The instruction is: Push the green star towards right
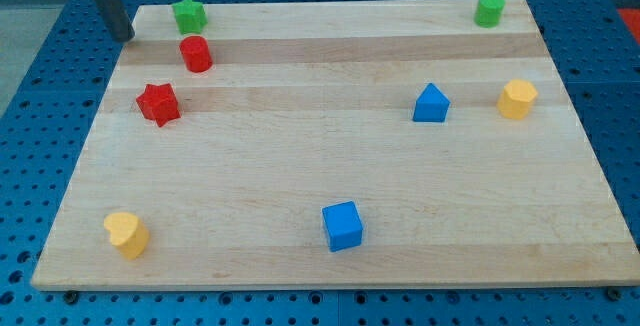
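The green star (189, 14) sits near the board's top-left corner. My tip (126, 38) is at the lower end of the dark rod that comes down from the view's top left. It is moving at the board's left edge, to the left of and slightly below the green star, with a gap between them. A red cylinder (196, 54) stands just below the green star.
A red star (158, 103) lies at the left. A green cylinder (490, 10) stands at the top right, a yellow block (518, 99) at the right, a blue triangular block (431, 104) beside it. A blue cube (343, 226) and a yellow block (127, 234) sit near the wooden board's (300, 156) bottom edge.
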Robot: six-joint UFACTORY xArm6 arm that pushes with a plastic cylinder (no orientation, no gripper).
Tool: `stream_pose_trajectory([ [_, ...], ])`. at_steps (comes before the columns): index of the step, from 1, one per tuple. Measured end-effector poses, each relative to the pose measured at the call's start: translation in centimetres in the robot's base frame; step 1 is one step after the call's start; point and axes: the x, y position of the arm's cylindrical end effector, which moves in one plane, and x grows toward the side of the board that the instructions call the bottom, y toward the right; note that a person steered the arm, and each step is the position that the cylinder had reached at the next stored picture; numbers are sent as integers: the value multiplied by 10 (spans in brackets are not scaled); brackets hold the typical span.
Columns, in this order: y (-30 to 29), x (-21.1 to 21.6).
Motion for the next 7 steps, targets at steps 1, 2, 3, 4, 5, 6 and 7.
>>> stream_pose_trajectory([
  [1,3,-23],
  [2,23,-35],
  [3,54,-41],
  [4,84,-45],
  [5,109,-41],
  [6,144,-34],
  [7,183,-11],
])
